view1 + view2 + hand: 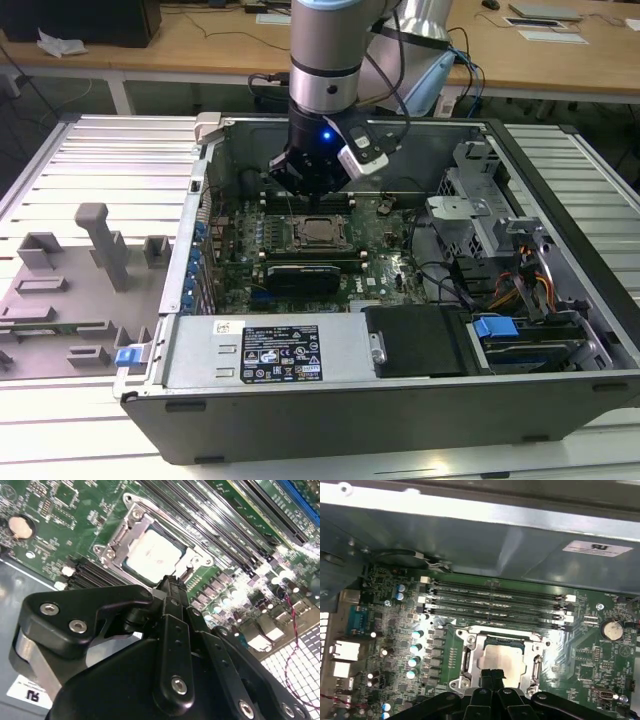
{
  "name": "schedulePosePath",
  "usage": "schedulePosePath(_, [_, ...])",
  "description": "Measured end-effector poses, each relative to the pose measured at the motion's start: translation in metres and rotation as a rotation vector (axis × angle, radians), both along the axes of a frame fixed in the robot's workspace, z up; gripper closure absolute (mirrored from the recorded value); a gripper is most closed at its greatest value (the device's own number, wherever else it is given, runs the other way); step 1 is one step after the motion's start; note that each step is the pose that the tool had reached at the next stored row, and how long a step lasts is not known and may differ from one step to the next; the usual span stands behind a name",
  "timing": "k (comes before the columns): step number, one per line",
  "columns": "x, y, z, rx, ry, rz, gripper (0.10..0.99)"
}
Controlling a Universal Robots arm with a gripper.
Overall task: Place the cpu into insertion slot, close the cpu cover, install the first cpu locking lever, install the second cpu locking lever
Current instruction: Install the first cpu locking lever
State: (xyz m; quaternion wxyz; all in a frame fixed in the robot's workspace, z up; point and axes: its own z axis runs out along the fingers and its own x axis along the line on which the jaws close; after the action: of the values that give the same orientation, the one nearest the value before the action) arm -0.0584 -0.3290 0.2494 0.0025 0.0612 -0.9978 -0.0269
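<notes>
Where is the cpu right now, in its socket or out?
In: the cpu lies flat and level, framed squarely by the metal cpu cover.

The exterior view looks down obliquely, from a distance, on the open computer case (300, 400). The arm (325, 60) stands at the frame's top centre. Both wrist views look down at close range past the gripper (170, 584), each from a different side. All three views share the cpu (318, 232) and the surrounding motherboard (390, 260).
</notes>
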Motion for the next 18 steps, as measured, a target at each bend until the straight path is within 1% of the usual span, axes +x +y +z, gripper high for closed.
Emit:
schedulePosePath(2, [-0.0065,0.0,0.0,0.0,0.0,0.0,0.98])
schedulePosePath(3, [-0.0116,0.0,0.0,0.0,0.0,0.0,0.98])
schedulePosePath(5, [-0.0186,0.0,0.0,0.0,-0.0003,0.0,0.98])
schedulePosePath(7, [-0.0311,0.0,0.0,0.0,-0.0008,0.0,0.98])
schedulePosePath(9, [-0.0379,0.0,0.0,0.0,-0.0012,0.0,0.98])
schedulePosePath(10, [-0.0427,0.0,0.0,0.0,-0.0014,0.0,0.98])
schedulePosePath(11, [-0.0455,0.0,0.0,0.002,-0.0017,0.0,0.98])
schedulePosePath(12, [-0.0472,0.0,0.0,0.008,-0.002,0.0,0.98])
schedulePosePath(15, [-0.0509,0.0,0.0,0.048,-0.0041,0.0,0.98])
schedulePosePath(16, [-0.052,0.0,0.0,0.074,-0.0057,0.0,0.98])
schedulePosePath(17, [-0.0529,0.0,0.0,0.096,-0.0071,0.0,0.98])
schedulePosePath(18, [-0.0535,0.0,0.0,0.124,-0.0086,0.0,0.98])
